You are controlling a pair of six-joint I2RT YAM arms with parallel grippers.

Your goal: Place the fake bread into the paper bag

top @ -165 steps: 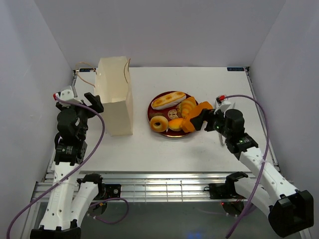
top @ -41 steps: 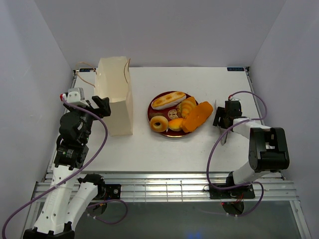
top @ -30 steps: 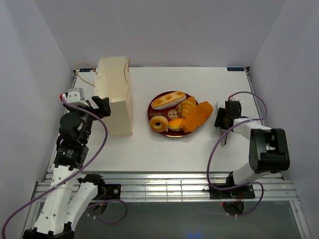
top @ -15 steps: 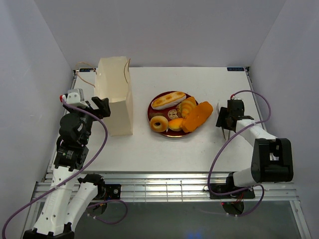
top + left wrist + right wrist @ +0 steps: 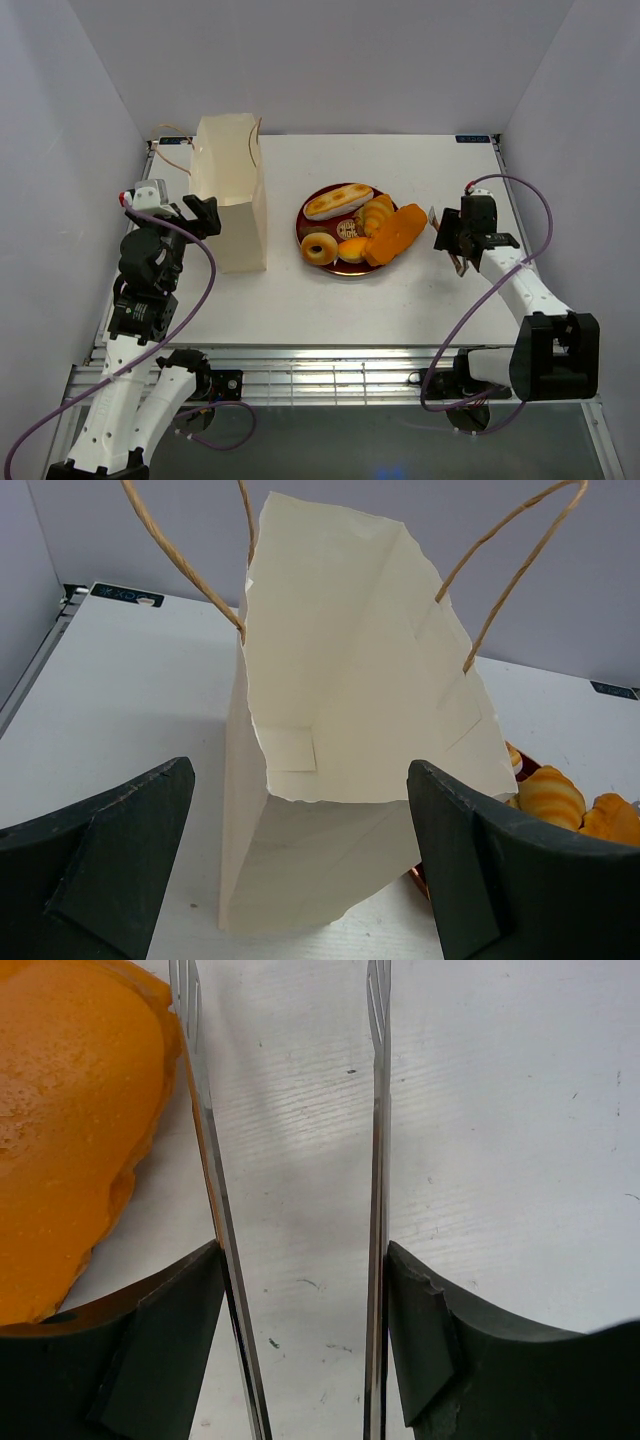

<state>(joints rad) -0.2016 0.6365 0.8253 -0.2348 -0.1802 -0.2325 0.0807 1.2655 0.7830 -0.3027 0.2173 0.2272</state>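
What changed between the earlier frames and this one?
The right end effector, gripping the tongs, withdrew rightward from over the flat orange slab, which lies on the plate rim. The left end effector edged toward the paper bag. Bag, plate and other pastries stayed put.

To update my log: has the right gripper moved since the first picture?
Yes. The right gripper moved right, away from the dark red plate.

White desk (image 5: 400, 170), two things sitting on it.
The paper bag (image 5: 232, 215) stands upright on the left side, mouth open to the top; the dark red plate (image 5: 348, 271) lies flat near the middle, to the bag's right and clear of it.
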